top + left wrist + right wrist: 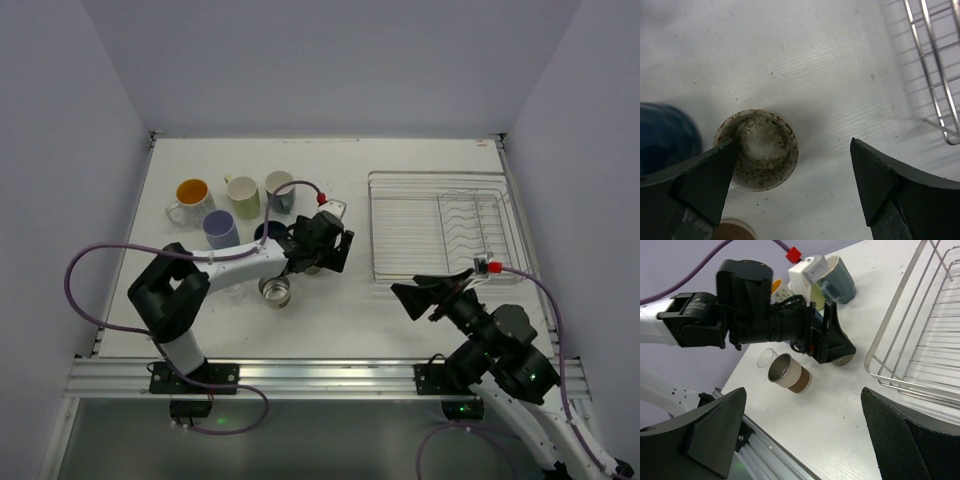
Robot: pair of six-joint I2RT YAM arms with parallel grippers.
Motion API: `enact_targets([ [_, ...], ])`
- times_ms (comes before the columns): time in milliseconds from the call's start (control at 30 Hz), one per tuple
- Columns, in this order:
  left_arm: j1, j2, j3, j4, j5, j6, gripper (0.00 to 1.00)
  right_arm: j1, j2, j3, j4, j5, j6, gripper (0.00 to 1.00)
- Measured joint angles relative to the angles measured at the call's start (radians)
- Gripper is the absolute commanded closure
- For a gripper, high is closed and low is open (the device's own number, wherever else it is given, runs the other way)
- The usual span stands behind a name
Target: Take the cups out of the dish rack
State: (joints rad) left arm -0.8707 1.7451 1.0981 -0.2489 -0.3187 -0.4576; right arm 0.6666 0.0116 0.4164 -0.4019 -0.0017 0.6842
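Note:
The dish rack (440, 235) is a silver wire basket at the right of the table, with no cup showing in it. Left of it stand an orange-inside white mug (190, 200), a pale yellow-green cup (243, 195), a grey mug (280, 190), a lavender cup (220, 228), a navy cup (268, 232) and a steel cup (277, 291). My left gripper (795, 170) hangs open just above a speckled cream cup (757, 150), which stands upright on the table; one finger (705, 185) overlaps its rim. My right gripper (805, 435) is open and holds nothing, raised near the rack's front left corner (875, 370).
The navy cup (665, 135) is close to the left of the speckled cup. The steel cup (790, 372) has a brown band, and a clear glass (766, 358) is left of it. The rack's corner (945, 130) lies right of the left gripper. The aluminium rail (300, 375) runs along the near edge.

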Motion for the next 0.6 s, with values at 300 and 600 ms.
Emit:
enact_targets([
  [300, -0.002, -0.380, -0.056, 0.071, 0.095, 0.006, 0.00, 0.000, 0.000, 0.072, -0.038, 0.093, -0.016, 0.01],
  [600, -0.007, -0.880, -0.116, 0.117, 0.192, 0.036, 0.00, 0.000, -0.001, 0.207, -0.143, 0.286, -0.033, 0.01],
])
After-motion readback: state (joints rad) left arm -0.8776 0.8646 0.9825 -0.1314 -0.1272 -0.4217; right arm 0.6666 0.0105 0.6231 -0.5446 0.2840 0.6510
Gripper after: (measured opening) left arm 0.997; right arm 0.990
